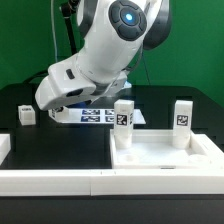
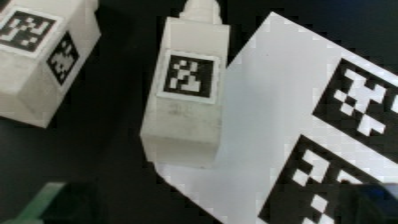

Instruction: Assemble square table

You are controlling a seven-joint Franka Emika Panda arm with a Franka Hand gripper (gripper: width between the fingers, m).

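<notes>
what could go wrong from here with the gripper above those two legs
1. The middle leg lies along the edge of the marker board, so closing on it might catch the board too.
2. A second leg lies close beside it, and the open gripper could knock it on the way down.

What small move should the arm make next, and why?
Probably lower the open pincer onto the table leg lying at the marker board's edge: it sits centred under the wrist camera, ungripped, while two legs already stand on the table top.
</notes>
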